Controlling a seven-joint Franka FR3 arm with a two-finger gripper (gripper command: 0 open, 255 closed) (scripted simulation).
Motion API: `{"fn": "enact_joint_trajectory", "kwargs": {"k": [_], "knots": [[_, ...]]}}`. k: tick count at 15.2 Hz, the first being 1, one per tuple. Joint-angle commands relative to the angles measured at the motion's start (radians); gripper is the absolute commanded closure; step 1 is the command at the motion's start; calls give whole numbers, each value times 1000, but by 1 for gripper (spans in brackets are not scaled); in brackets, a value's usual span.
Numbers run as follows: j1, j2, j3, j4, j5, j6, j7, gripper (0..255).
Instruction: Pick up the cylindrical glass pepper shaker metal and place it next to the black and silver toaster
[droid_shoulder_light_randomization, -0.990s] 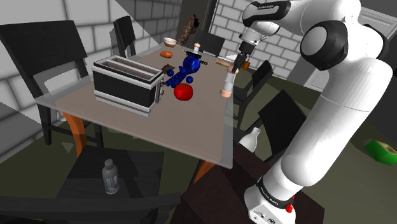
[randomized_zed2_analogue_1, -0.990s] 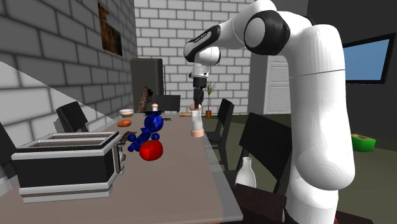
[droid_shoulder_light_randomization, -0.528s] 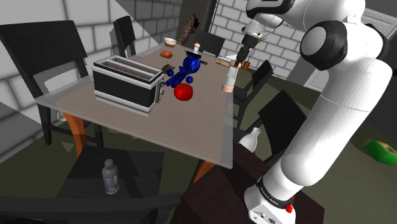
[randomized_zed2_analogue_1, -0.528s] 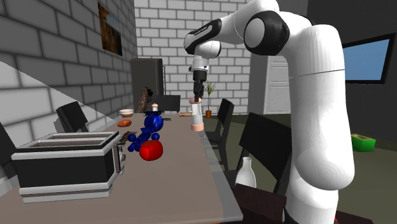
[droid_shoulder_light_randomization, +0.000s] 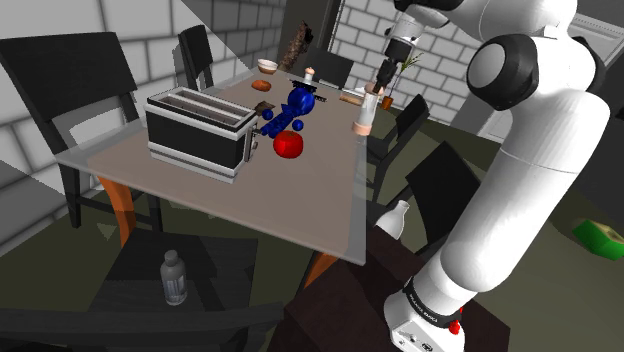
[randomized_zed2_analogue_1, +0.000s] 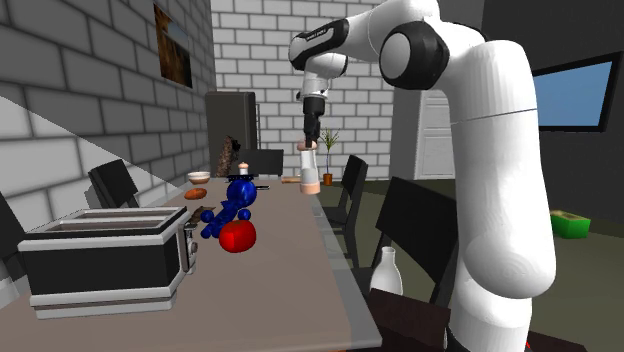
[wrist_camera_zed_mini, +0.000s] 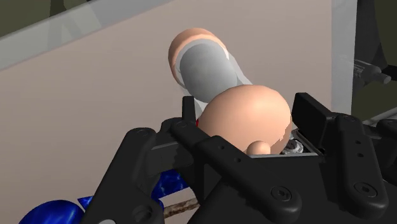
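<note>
Shaker (randomized_zed2_analogue_1: 310, 170), with the gripper (randomized_zed2_analogue_1: 309, 140) clenched on its cap, has risen off the table (droid_shoulder_light_randomization: 300, 205) (lift apparently done); the carry to the toaster (droid_shoulder_light_randomization: 200, 130) remains.

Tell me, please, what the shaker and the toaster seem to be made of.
The shaker has a matte pale grey body, opaque not clear, so glass is unproven; its peach cap and base look plastic. The toaster has black sides with silver trim, probably metal, though without shine.
</note>
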Motion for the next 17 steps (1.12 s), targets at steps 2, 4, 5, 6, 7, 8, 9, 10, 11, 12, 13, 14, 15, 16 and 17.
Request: {"fn": "enact_joint_trajectory", "kwargs": {"k": [2,4,5,6,7,8,9,10,11,12,13,14,15,16,17], "knots": [[-10,14,-3,59,8,-48,-1,255],[-17,26,-5,102,15,-81,0,255],[-22,33,-5,125,19,-98,0,255],[-26,41,-6,148,24,-115,0,255],[-31,49,-7,173,29,-132,0,255],[-37,57,-8,198,34,-150,0,255],[-42,66,-8,224,40,-168,1,255],[-49,76,-9,251,46,-187,1,255],[-56,87,-10,280,53,-206,1,255],[-64,98,-10,310,61,-226,1,255],[-73,111,-11,341,69,-247,1,255],[-75,114,-10,350,71,-252,1,255],[-43,81,-4,306,54,-233,27,255],[-13,51,3,266,38,-216,53,255],[15,22,11,230,23,-200,80,255]]}}
